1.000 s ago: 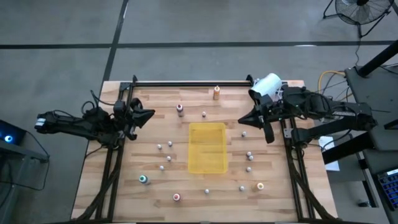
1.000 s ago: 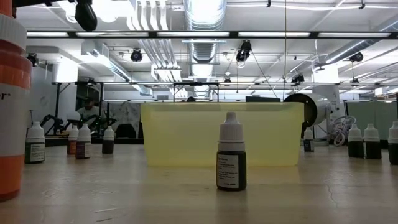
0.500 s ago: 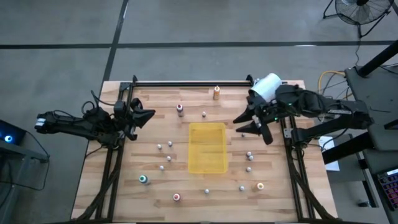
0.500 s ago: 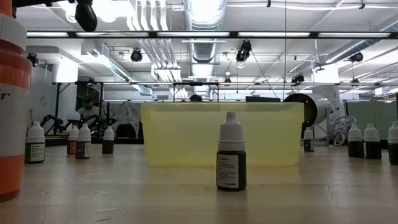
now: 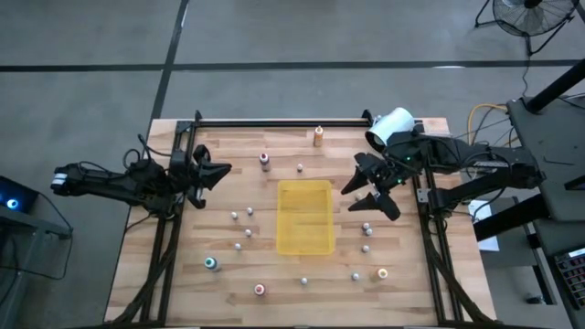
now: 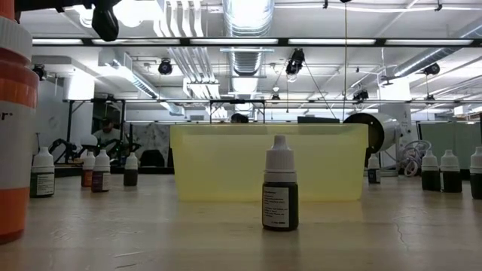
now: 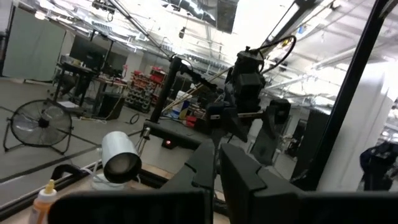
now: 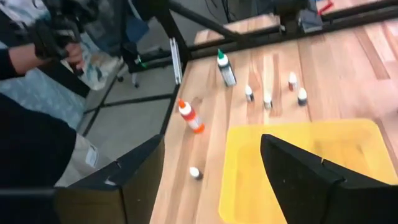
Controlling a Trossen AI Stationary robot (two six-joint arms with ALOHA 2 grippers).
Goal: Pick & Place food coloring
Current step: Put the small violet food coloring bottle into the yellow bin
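The food coloring bottles stand upright and scattered on the wooden table around a deep yellow bin (image 5: 304,217). Among them are an orange-topped one (image 5: 318,136) at the far edge, a maroon-topped one (image 5: 264,162), a teal-topped one (image 5: 211,263) and a pink-topped one (image 5: 260,290). My right gripper (image 5: 366,194) hangs open above the table just right of the bin, over a small bottle (image 5: 359,196), and holds nothing. In the right wrist view its right finger overlaps the bin (image 8: 298,168). My left gripper (image 5: 219,170) is shut and empty above the table's left side.
A big white cylinder (image 5: 391,124) sits at the far right corner. Black frame rails (image 5: 274,122) run along the far edge and both sides. In the low view a small bottle (image 6: 280,184) stands before the bin (image 6: 267,162). A person's hand (image 8: 56,43) shows beyond the table.
My right gripper has opened partway. It has moved from the right rail toward the bin and the near edge and has tipped downward. The bottles and the bin have stayed where they were.
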